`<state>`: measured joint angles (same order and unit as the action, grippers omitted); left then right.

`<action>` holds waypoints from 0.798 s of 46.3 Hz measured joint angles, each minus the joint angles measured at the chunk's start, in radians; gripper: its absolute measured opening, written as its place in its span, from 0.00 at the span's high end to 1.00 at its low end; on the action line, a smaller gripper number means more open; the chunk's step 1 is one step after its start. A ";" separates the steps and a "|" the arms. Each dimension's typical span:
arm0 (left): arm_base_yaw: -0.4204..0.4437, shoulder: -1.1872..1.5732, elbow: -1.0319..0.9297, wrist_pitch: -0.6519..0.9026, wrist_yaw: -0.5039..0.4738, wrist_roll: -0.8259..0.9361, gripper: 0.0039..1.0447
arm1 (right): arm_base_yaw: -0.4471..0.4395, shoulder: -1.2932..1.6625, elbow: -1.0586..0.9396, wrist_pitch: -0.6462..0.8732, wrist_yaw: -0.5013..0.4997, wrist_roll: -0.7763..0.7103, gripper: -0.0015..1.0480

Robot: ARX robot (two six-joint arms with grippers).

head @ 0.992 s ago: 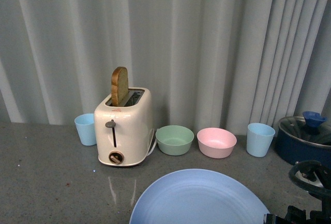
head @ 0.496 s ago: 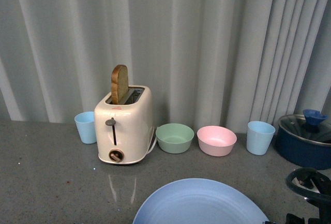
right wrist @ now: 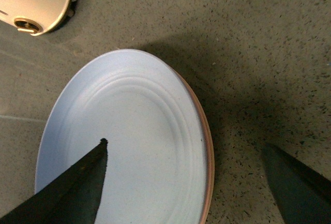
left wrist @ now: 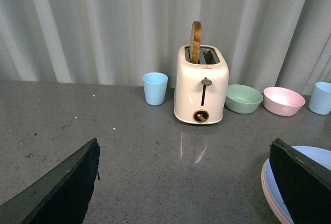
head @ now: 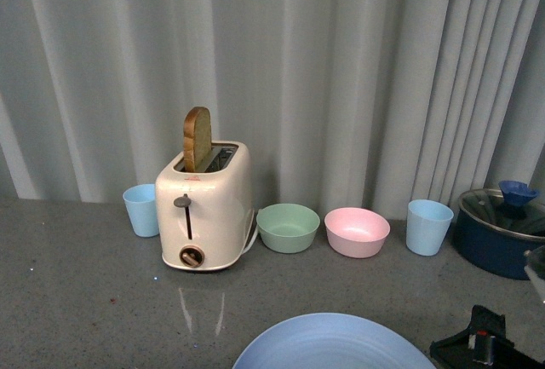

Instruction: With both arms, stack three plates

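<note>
Grey speckled countertop (head: pixel 77 301) runs back to a pleated pale curtain (head: pixel 341 71). Landmark: cream toaster (head: pixel 204 207), one slice of bread (head: pixel 197 140) standing upright in its slot.

Light blue plate (right wrist: pixel 124 141) lies in front of the toaster, near the counter's front edge, resting on a pink plate (right wrist: pixel 206 146), of which only the rim shows beneath. A third plate cannot be made out.

Right gripper (right wrist: pixel 183 177) hangs over the stack's rim, fingers spread wide, holding nothing. Left gripper (left wrist: pixel 183 182) also stands spread wide and empty, over bare counter in front of the toaster.

Beside the toaster: a blue cup (head: pixel 140 210) on one side, a green bowl (head: pixel 288 229) and pink bowl (head: pixel 357 233) on the other.
</note>
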<state>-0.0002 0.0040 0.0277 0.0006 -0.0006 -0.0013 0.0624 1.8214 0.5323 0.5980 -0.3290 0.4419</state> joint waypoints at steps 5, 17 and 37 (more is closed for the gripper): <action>0.000 0.000 0.000 0.000 0.000 0.000 0.06 | -0.025 -0.094 -0.036 -0.028 0.001 0.002 0.05; 0.000 0.000 0.000 0.000 0.000 0.000 0.06 | -0.115 -0.319 -0.106 -0.126 0.106 -0.018 0.07; 0.000 0.000 0.000 0.000 0.000 0.000 0.06 | -0.138 -0.790 -0.153 -0.268 0.436 -0.299 0.07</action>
<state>-0.0002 0.0040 0.0277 0.0006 -0.0006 -0.0013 -0.0753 1.0313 0.3794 0.3298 0.1074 0.1429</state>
